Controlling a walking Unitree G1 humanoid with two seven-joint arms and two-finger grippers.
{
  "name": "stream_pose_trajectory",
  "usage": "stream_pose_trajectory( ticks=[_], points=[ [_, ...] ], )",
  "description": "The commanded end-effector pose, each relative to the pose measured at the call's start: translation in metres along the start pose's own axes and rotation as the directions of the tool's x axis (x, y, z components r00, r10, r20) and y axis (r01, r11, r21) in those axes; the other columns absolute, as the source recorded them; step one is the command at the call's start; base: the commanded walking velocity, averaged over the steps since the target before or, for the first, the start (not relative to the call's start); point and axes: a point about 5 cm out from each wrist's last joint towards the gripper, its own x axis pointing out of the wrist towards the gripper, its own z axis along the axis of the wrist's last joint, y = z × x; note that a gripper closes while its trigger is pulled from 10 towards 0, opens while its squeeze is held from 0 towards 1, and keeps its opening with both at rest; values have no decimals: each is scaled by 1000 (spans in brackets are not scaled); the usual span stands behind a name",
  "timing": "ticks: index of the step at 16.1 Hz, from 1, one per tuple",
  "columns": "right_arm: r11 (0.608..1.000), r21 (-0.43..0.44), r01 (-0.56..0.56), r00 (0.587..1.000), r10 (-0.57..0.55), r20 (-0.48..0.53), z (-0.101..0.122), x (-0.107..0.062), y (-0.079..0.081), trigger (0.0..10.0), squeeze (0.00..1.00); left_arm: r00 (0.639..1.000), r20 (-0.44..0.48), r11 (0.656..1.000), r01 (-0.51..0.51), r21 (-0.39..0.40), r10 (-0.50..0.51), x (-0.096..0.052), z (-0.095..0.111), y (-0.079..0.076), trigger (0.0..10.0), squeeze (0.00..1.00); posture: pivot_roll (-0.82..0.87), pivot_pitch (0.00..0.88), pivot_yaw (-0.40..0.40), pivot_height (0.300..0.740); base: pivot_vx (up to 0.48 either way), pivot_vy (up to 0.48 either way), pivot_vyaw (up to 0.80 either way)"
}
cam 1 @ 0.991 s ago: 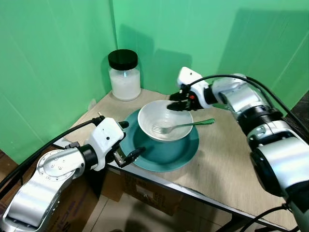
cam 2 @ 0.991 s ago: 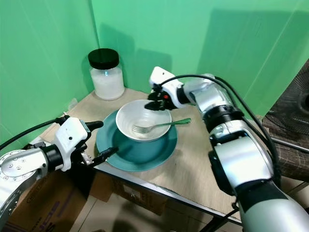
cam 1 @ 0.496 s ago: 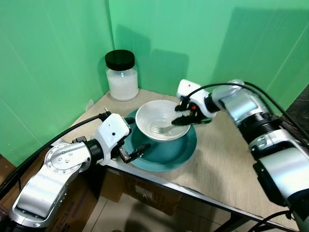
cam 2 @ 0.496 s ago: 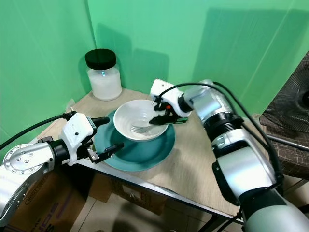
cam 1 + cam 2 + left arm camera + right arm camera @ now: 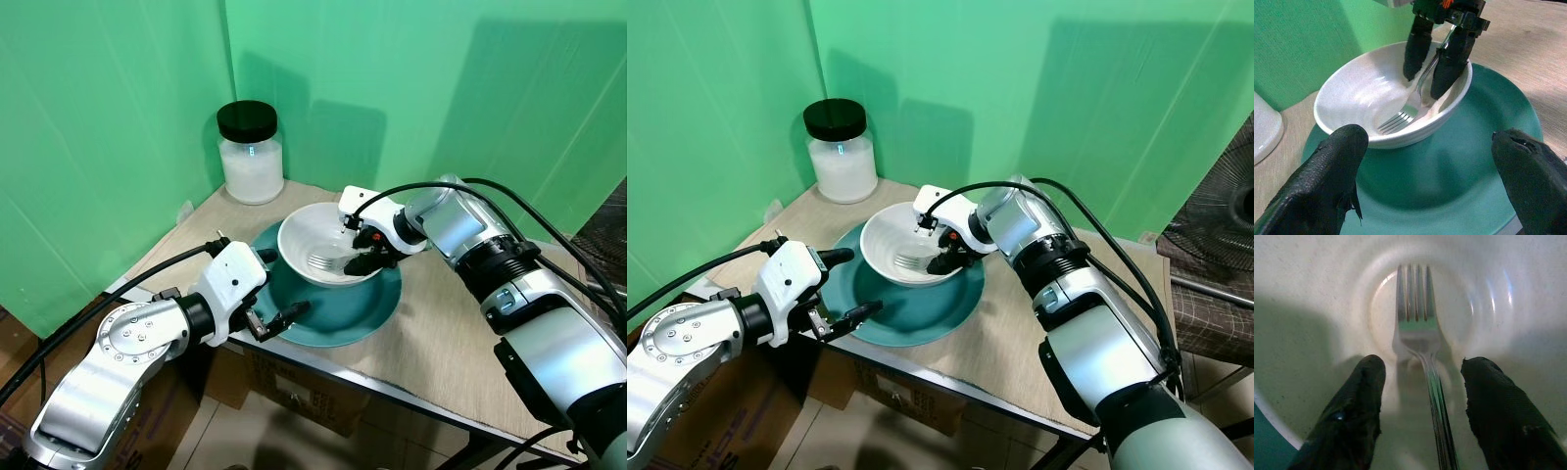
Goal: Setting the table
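While the right gripper (image 5: 1422, 406) is hanging parted astride the fork (image 5: 1418, 338) lying in the white bowl (image 5: 323, 245) on the teal plate (image 5: 377, 304), squeezing squarely on the handle seems wise, the left gripper (image 5: 1435, 171) gaping nearby.

- 2 silver metal arms with rounded, ribbed joint housings and black collar rings.
- White blocky wrist modules; black cables loop from them along each arm.
- Left gripper (image 5: 278, 285) and right gripper (image 5: 364, 247): 2 long black fingers each, textured pads (image 5: 1359, 423).
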Motion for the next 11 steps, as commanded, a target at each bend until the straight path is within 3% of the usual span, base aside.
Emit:
stream_pose_trajectory(
  ticks=[1, 2, 11],
  points=[
    [1000, -5, 19, 1000, -19, -14, 0, -3, -1, 2392, 0, 1000, -1, 1000, 2, 16, -2, 0, 2, 0, 10000, 0, -104, 0, -26, 740, 0, 0, 0],
    [1000, -9, 13, 999, -14, -30, -1, -2, 0, 0, 0, 1000, 1, 1000, 2, 16, -2, 0, 2, 0, 10000, 0, -102, 0, -30, 740, 0, 0, 0],
    [999, -32, 9, 998, -11, -64, 2, 3, 4, 0, 0, 999, 9, 999, 46, 13, -46, -2, 4, -4, 10000, 0, -98, 0, -22, 740, 0, 0, 0]
  ],
)
